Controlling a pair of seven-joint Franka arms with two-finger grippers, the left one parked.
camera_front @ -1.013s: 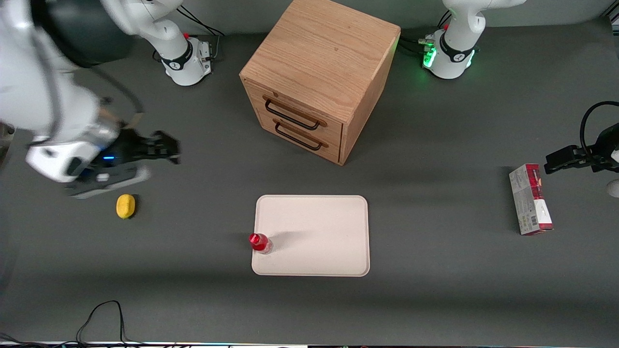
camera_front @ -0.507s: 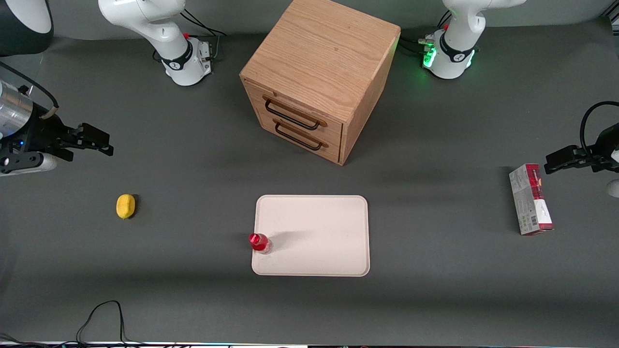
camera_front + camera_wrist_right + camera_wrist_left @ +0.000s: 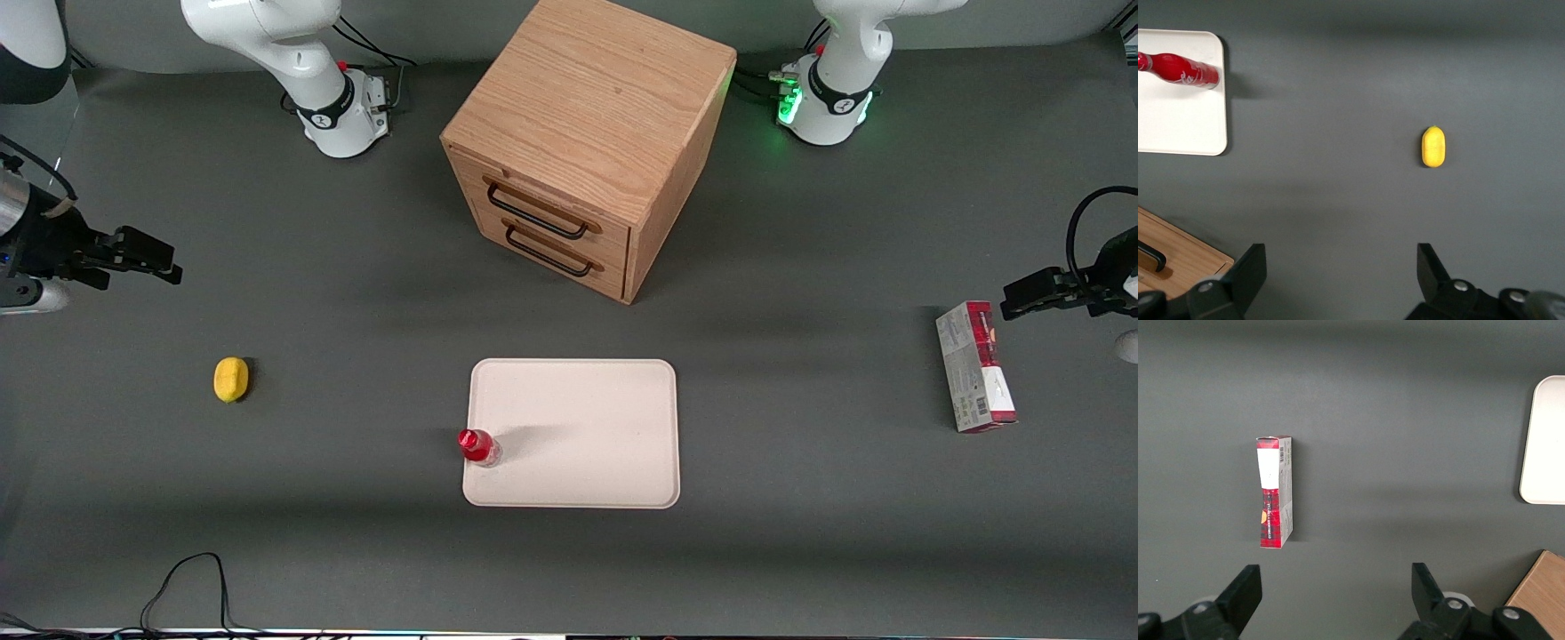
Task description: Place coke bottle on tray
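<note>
Jaws of the right arm's black two-finger gripper (image 3: pixel 151 260) spread wide and holding nothing, hovering above the dark grey table (image 3: pixel 356 551) at the working arm's end, farther from the camera than the small yellow lemon (image 3: pixel 231 380). Standing upright on the large cream-white rectangular tray (image 3: pixel 587 444), at its edge nearest the working arm: the slim red-capped coke bottle (image 3: pixel 478 446). From the right wrist: same bottle (image 3: pixel 1179 69) on the tray (image 3: pixel 1178 127), lemon (image 3: pixel 1433 146) well apart, fingers (image 3: pixel 1245 277) parted.

wooden 2-drawer box (image 3: pixel 582 147) mid-table; lemon (image 3: pixel 231 380) toward working arm's end; carton (image 3: pixel 975 366) toward parked arm's.
</note>
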